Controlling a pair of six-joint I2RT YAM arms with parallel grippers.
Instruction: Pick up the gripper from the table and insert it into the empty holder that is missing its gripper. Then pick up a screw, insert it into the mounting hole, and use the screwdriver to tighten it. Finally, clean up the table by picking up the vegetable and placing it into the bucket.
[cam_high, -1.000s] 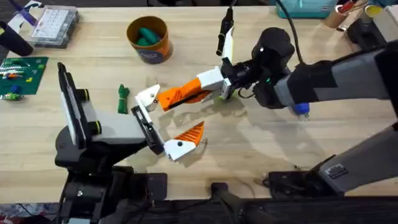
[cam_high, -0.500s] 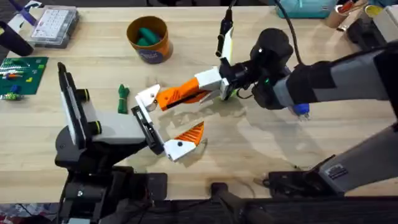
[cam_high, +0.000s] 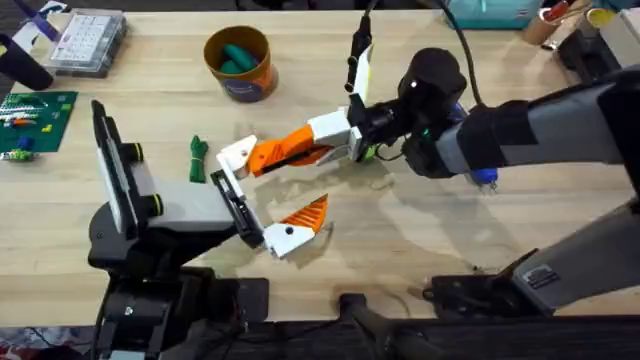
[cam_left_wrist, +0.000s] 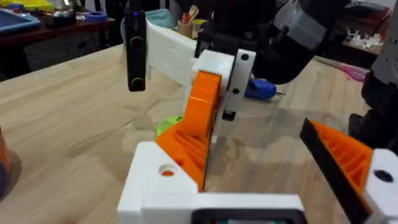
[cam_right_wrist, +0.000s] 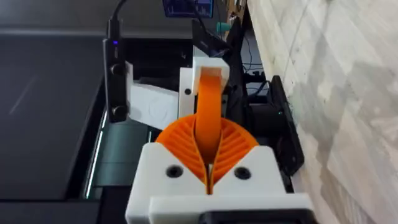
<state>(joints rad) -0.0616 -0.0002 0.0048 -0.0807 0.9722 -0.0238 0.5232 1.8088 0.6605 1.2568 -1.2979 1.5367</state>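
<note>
right gripper (cam_high: 352, 138), clamped on the orange finger of the left gripper (cam_high: 290, 148), holds that piece above the table with its long axis running from the base at the left arm toward the tip at the right arm. the orange base sits in the holder (cam_high: 236, 157), the white angular bracket on one jaw of the left gripper (cam_high: 258, 196), whose jaws stand apart; the other jaw already carries a matching orange finger (cam_high: 305, 212). in the left wrist view the held piece (cam_left_wrist: 198, 121) rises from the holder (cam_left_wrist: 163, 186) at a tilt. the right arm is the working arm. the vegetable (cam_high: 197, 158) lies just left of the holder; the bucket (cam_high: 239, 62) stands well beyond.
</note>
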